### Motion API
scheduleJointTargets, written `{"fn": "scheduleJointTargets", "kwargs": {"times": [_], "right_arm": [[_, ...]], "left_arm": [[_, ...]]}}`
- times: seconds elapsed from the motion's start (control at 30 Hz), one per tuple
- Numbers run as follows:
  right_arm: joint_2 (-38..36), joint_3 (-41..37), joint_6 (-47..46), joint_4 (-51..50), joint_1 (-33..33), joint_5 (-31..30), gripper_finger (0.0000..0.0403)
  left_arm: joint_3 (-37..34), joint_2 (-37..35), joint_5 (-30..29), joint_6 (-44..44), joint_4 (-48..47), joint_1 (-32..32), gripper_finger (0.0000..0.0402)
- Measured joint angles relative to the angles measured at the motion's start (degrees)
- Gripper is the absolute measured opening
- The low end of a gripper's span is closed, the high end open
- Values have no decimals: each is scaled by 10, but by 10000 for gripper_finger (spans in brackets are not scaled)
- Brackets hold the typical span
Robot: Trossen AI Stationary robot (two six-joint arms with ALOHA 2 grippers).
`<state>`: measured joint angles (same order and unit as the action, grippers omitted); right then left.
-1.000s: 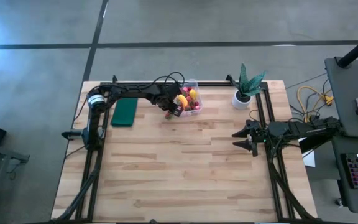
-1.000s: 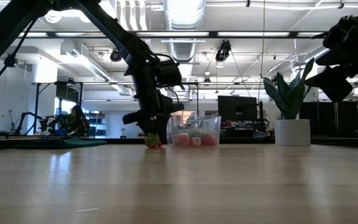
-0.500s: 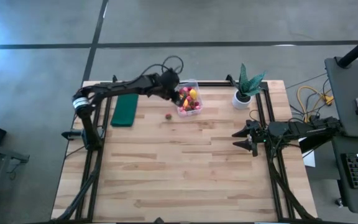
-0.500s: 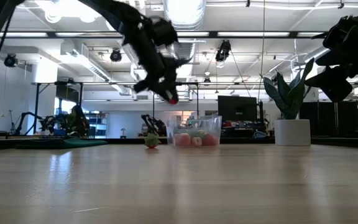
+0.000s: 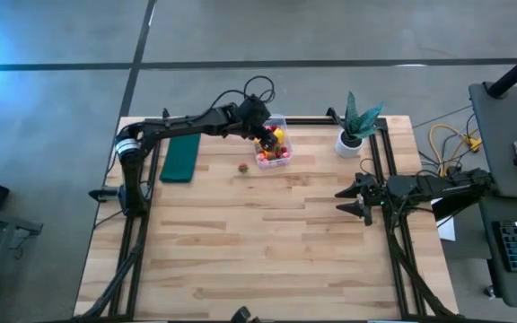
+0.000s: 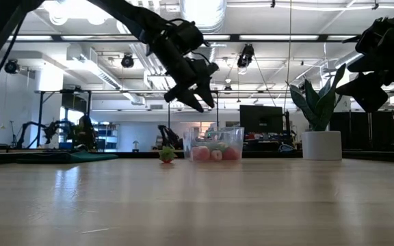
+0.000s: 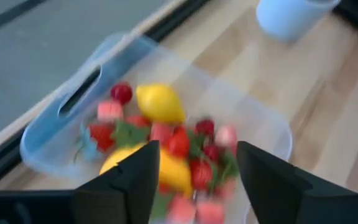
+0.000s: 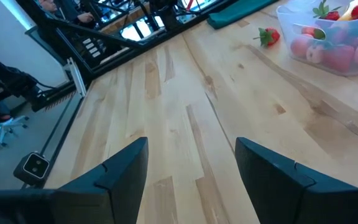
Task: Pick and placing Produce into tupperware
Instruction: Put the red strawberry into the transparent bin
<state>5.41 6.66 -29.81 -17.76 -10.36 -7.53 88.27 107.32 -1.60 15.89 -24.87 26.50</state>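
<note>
In the high view, upper left of centre, a flat dark green pad (image 5: 180,160) lies on the pale plank table (image 5: 258,242). Just right of it the left gripper (image 5: 264,136) hangs over the near end of the clear plastic box (image 5: 275,144), jaws parted with nothing between them. A lone strawberry (image 5: 243,166) sits on the wood just beside the box. Only the left wrist view shows the contents well: a smooth yellow lemon (image 7: 160,103), a curved banana (image 7: 166,168) and knobbly red strawberries (image 7: 178,142) with green leaves, among small pink pieces. The low view shows the gripper raised well above the box rim. Farther right stands a spiky plant in a round white pot (image 5: 349,143). At the right edge the right gripper (image 5: 355,199) waits, jaws open and empty.
</note>
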Motion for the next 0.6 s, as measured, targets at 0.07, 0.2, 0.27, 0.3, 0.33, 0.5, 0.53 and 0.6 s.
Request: {"fn": "scheduleJointTargets", "kwargs": {"times": [0.07,0.2,0.27,0.3,0.33,0.5,0.53,0.6], "right_arm": [[0,0,0,0,0,0,233],[0,0,0,0,0,0,233],[0,0,0,0,0,0,233],[0,0,0,0,0,0,233],[0,0,0,0,0,0,233],[0,0,0,0,0,0,233],[0,0,0,0,0,0,233],[0,0,0,0,0,0,233]], "left_arm": [[-1,-12,5,-16,-43,-1,211],[-2,-33,25,-94,-127,-4,226],[-7,-42,42,-175,-195,-11,225],[-8,-44,44,-205,-226,-18,223],[-9,-44,46,-219,-256,-22,220],[-34,-30,49,4,-297,-19,212],[-40,-28,47,69,-297,-15,212],[-45,-27,45,174,-286,-9,212]]}}
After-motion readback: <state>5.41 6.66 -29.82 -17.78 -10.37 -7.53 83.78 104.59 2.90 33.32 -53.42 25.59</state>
